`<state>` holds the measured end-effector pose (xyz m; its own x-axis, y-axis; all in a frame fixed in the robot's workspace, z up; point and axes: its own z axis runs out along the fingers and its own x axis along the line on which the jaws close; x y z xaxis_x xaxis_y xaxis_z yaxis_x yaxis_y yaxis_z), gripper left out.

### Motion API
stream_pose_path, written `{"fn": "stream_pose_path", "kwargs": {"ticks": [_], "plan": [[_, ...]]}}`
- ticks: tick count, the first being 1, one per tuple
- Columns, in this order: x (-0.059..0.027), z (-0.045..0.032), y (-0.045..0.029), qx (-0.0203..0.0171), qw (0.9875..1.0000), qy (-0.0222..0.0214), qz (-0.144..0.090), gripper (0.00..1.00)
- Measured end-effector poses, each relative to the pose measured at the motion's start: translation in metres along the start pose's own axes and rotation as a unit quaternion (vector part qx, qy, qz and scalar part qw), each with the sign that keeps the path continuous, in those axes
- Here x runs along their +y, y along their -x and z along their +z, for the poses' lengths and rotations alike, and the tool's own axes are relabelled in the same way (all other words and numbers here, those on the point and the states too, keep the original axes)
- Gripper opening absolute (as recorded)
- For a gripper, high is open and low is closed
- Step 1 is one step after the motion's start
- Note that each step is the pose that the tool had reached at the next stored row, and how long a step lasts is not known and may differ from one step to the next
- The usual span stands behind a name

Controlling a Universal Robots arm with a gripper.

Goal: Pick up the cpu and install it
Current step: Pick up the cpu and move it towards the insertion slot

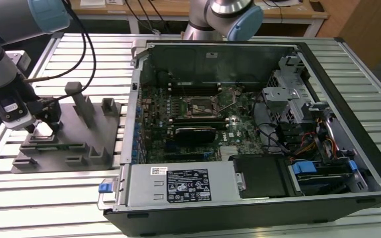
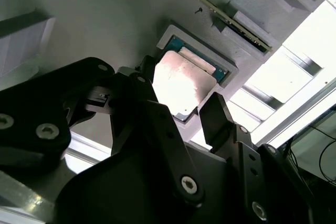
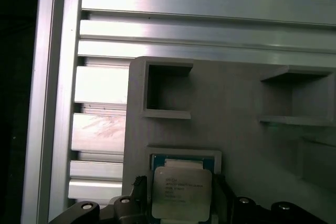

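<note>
The cpu lies flat in its shallow square pocket near the exterior view's left edge of the grey tray, directly beneath the gripper, not off to either side. Being square, it has no long axis to line up with. In both wrist views the 2 fingers stand moderately apart, 1 beside each of 2 opposite edges; I cannot tell whether they touch the chip. The arm reaches in from the exterior view's left, its wrist pointing steeply down, well apart from the open computer case
</note>
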<state>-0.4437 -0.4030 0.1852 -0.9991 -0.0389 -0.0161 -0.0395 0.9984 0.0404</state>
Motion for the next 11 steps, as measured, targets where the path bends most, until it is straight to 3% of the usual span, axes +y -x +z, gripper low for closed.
{"fn": "stream_pose_path", "kwargs": {"ticks": [11], "plan": [[0.0000,0.0007,0.0000,-0.0001,1.0000,0.0000,0.000,0.61]]}}
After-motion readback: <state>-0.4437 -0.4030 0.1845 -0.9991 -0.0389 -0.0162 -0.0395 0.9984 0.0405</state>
